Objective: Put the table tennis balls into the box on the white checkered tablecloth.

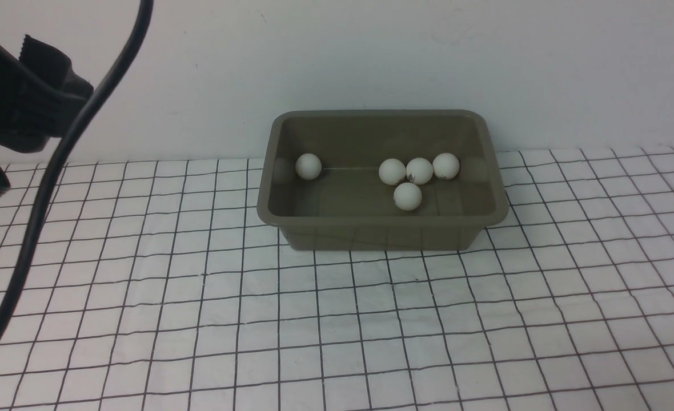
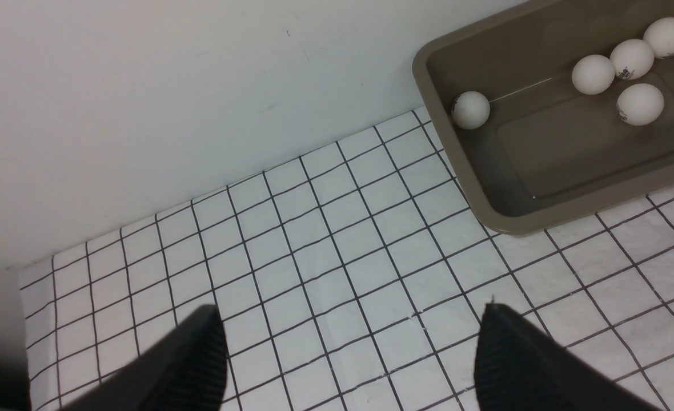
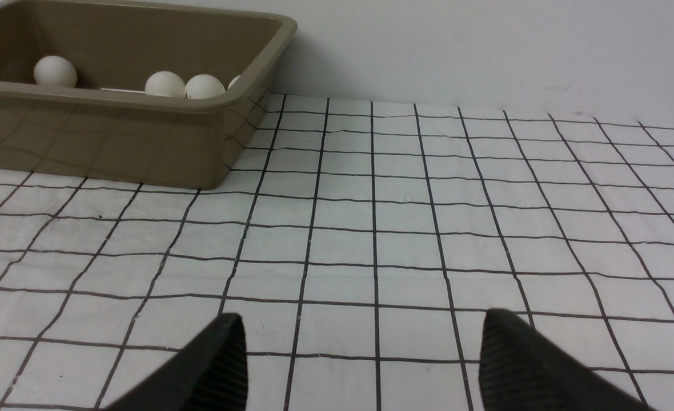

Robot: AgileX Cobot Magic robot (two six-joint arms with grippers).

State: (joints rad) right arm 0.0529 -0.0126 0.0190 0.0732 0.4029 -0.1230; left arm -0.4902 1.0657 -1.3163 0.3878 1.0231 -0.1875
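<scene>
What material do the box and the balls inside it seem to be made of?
The box: probably moulded plastic, olive-grey, slightly glossy; its walls faintly reflect the cloth's grid. The balls: likely thin plastic, matte white, evenly round with small printed logos.

Smooth, faintly glossy plastic box [image 1: 382, 234], matt white balls [image 1: 408, 196], slightly wrinkled cloth tablecloth [image 1: 371, 331].

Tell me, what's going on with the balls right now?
Left gripper and right gripper open, empty. Five balls in the box. Nothing in the way.
</scene>
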